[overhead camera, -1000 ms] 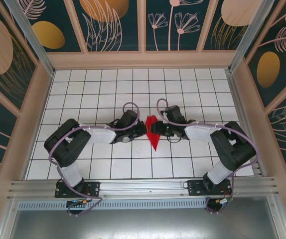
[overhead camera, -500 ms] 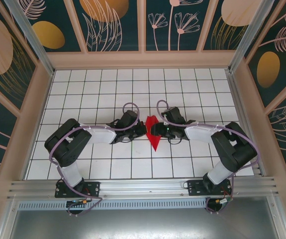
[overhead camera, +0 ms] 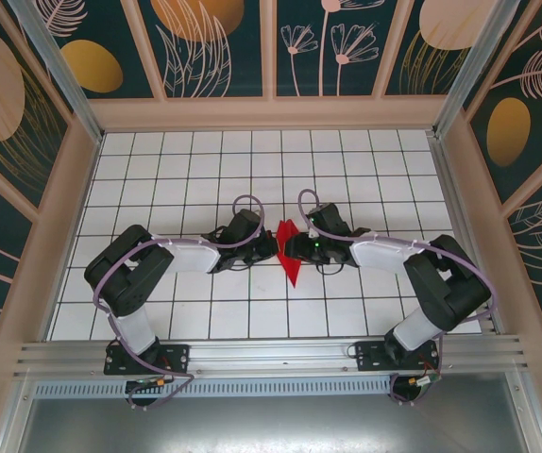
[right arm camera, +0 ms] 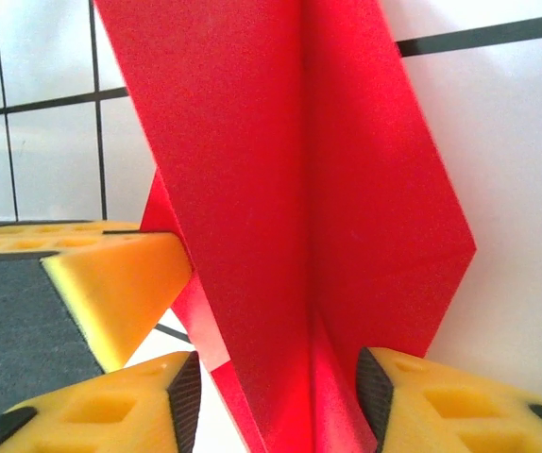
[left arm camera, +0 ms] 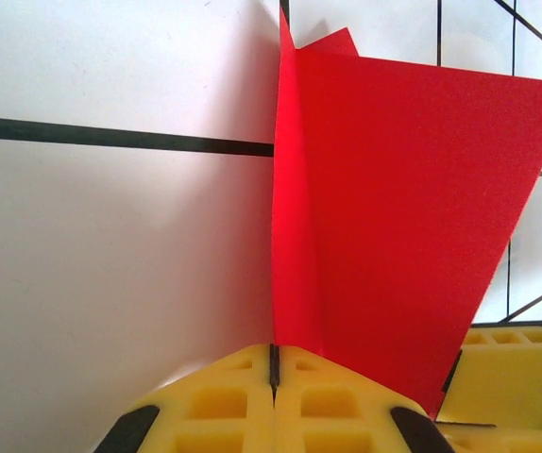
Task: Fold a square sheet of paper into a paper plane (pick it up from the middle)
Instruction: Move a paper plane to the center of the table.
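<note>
Left gripper (left arm camera: 273, 357) pinching paper plane (left arm camera: 394, 208), tiled table (left arm camera: 110, 283)

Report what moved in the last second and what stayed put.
The right arm swung its elbow outward, to the right; the right gripper stayed at the paper plane, jaws apart around it. The left gripper stayed shut on the crease, and the plane kept its place.

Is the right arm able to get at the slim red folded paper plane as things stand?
Probably yes. The right gripper has its jaws apart on either side of the red paper plane, with nothing else between. The left gripper, shut on the fold, grips from the opposite side.
</note>
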`<move>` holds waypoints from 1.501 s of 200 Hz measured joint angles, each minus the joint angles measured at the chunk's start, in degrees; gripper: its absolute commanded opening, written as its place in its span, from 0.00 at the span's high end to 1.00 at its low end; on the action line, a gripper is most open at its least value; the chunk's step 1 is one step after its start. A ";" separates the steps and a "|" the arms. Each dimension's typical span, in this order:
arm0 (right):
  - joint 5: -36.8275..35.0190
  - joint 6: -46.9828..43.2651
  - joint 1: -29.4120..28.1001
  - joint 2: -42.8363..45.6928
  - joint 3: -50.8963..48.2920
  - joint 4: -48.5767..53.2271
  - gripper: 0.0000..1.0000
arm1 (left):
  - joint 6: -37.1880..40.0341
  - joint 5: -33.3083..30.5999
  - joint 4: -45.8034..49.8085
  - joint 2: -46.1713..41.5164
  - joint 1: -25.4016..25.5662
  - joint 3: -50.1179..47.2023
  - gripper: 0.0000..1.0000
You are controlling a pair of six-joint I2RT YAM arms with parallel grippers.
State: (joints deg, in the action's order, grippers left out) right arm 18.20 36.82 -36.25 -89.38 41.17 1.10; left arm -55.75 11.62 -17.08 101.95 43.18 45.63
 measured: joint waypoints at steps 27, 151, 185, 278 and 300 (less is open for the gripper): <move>-0.11 0.79 -1.18 -0.02 0.00 0.26 0.65 | -0.02 0.20 -0.59 0.00 0.00 0.00 1.00; -5.49 1.27 -4.17 -3.58 2.97 3.96 0.65 | -0.04 1.31 -0.76 0.00 -0.04 0.00 1.00; -8.48 1.31 -4.68 -3.69 4.52 6.21 0.73 | -0.04 1.33 -0.74 0.00 -0.04 0.00 1.00; -11.32 1.38 -5.11 -5.64 7.50 9.07 0.98 | -0.24 0.94 -0.33 -0.15 -0.04 0.02 0.82; -12.66 1.18 -5.11 -5.70 8.48 10.47 0.98 | -0.20 -0.42 2.25 -1.99 -0.31 0.02 0.65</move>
State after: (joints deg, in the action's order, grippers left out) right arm 5.54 38.00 -41.36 -95.09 49.65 11.57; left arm -55.94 11.20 -14.83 99.96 42.87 45.65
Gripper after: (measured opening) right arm 0.054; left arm 0.265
